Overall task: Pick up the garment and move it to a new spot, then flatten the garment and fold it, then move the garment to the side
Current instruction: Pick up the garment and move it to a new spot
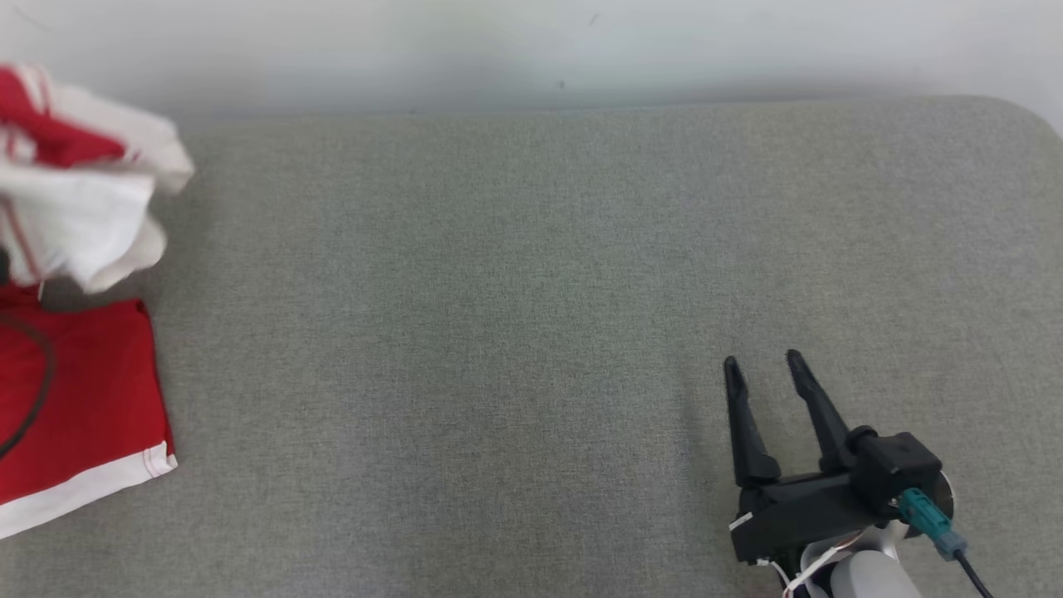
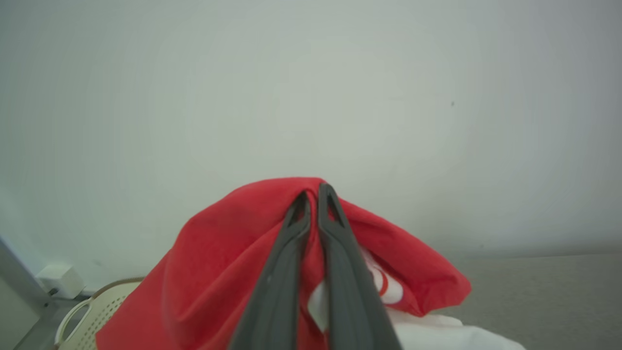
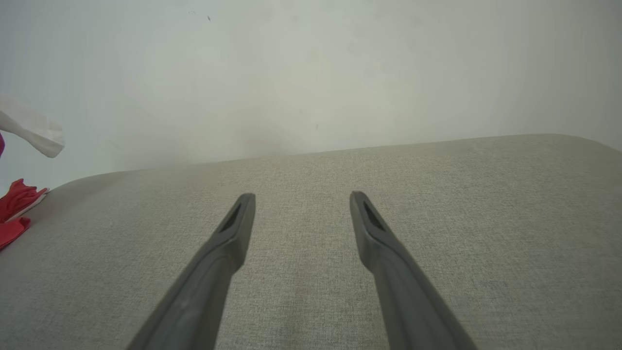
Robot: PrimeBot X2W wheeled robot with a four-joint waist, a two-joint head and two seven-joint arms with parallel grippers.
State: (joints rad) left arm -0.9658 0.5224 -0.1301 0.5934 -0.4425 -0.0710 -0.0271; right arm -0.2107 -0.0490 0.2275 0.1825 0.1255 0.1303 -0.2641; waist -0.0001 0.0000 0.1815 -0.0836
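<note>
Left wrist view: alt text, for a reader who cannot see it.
The left gripper, shut, pinches a fold of the red and white garment before a pale wall. A cream perforated basket shows lower left, grey padded surface lower right.

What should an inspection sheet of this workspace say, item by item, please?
Surface: grey fabric surface, smooth, mostly bare.
Job's things: red and white garment, bunched at the left edge; a red piece with a white hem lies flat beside it.
Clutter: nothing seen.
Grippers: left gripper shut on the garment's red cloth; right gripper open, over bare surface.
Cables: dark cable crosses the flat red cloth; black cable with a teal plug at the right wrist.
Surroundings: pale wall; cream basket and small white box near the wall.
</note>
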